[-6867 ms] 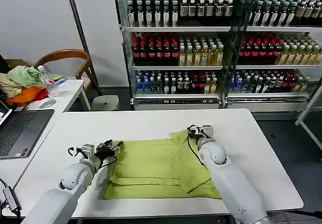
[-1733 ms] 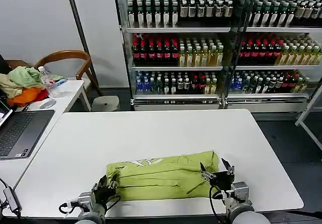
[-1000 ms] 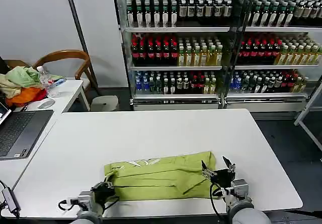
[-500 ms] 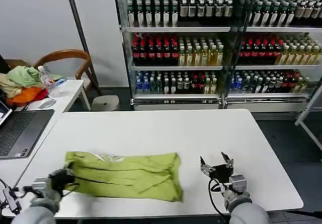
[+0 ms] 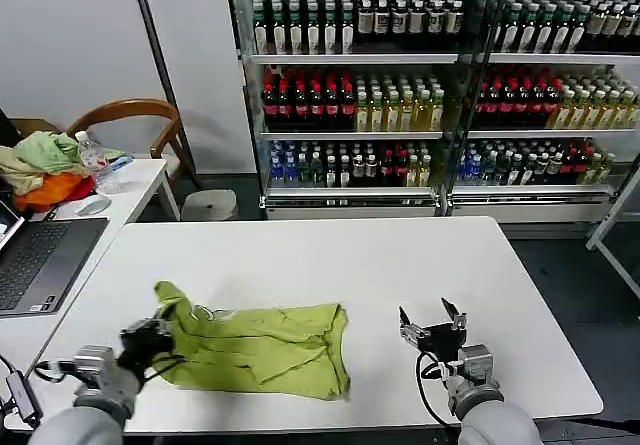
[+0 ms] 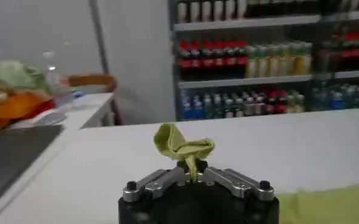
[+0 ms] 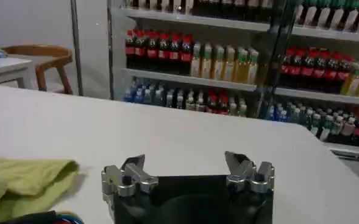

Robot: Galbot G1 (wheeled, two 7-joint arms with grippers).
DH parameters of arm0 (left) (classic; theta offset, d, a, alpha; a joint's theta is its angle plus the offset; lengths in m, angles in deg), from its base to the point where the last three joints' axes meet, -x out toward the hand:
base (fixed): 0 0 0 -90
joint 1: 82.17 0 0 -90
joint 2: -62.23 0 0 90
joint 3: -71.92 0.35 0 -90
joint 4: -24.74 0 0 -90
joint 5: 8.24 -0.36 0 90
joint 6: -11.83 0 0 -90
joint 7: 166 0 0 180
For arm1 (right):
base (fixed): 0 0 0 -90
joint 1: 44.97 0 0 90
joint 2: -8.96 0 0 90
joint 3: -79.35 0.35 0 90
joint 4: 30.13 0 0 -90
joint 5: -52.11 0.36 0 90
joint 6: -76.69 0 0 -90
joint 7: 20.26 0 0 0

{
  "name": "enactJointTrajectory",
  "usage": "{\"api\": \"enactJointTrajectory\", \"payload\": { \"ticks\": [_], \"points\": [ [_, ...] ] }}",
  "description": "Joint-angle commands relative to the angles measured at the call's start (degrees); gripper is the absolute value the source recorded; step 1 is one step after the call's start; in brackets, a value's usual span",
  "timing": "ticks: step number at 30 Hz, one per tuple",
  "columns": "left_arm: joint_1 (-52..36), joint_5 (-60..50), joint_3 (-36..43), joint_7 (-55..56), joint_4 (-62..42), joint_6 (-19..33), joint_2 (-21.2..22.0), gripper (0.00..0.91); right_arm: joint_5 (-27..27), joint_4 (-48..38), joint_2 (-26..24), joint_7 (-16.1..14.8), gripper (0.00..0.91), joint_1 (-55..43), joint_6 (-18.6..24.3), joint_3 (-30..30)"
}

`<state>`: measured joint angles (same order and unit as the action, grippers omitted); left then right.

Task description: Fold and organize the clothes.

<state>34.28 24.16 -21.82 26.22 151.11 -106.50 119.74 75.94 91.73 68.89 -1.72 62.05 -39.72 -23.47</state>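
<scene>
Left gripper (image 5: pixel 150 337): clamped on a bunched corner of the T-shirt (image 5: pixel 262 346), lifted off the table (image 5: pixel 330 255).
T-shirt: rumpled, trailing from the left jaws toward the right gripper (image 5: pixel 432 328), stopping short.
Right gripper: jaws spread, nothing between them, above bare tabletop.

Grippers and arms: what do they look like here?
Both arms are pale grey with rounded shells. The left gripper and right gripper have black bodies, silver metal finger links with dark bolts, and thin black cables looping at the wrists.
</scene>
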Motion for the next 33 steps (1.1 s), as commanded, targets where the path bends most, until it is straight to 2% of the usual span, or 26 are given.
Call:
{"api": "enactJointTrajectory", "payload": {
  "ticks": [1, 8, 17, 18, 19, 24, 26, 30, 33],
  "points": [
    [-3.25, -9.06, 19.81, -4.11, 1.88, 4.06, 3.47, 0.04, -0.13, 0.68, -0.26, 0.13, 0.907, 0.92, -0.26, 1.71],
    [-7.84, -9.33, 25.36, -5.97, -1.85, 4.8, 4.5, 0.04, -0.84, 0.73, 0.47, 0.2, 0.907, 1.39, -0.52, 1.87],
    [-12.04, -10.16, 26.91, -6.56, -8.05, 6.92, 4.9, 0.05, -1.51, 0.62, 1.21, 0.24, 0.907, 1.37, -0.66, 1.61],
    [-12.23, -10.31, 26.89, -6.56, -8.57, 6.98, 4.87, 0.171, -1.57, 0.65, 1.27, 0.22, 0.907, 1.38, -0.67, 1.55],
    [-12.57, -10.93, 26.92, -5.9, -9.03, 7.09, 4.91, 0.907, -1.62, 0.7, 1.33, 0.23, 0.907, 1.4, -0.67, 1.5],
    [-13.38, -9.47, 27.46, -5.58, -11.01, 12.13, 5.59, 0.907, -1.81, 1.1, 1.5, 0.14, 0.907, 1.63, -0.7, 1.38],
    [-13.12, -7.07, 27.77, -6.0, -9.87, 16.15, 5.88, 0.907, -1.8, 1.04, 1.36, 0.11, 0.907, 1.49, -0.69, 1.46],
    [-12.23, -5.17, 26.18, -6.18, -5.82, 18.48, 5.38, 0.907, -1.75, 0.99, 1.33, 0.07, 0.907, 1.18, -0.67, 1.48],
    [-10.67, -3.34, 21.06, -5.92, -3.67, 18.54, 3.15, 0.907, -1.71, 0.92, 1.26, -0.08, 0.907, 1.15, -0.61, 1.5]
  ]
}}
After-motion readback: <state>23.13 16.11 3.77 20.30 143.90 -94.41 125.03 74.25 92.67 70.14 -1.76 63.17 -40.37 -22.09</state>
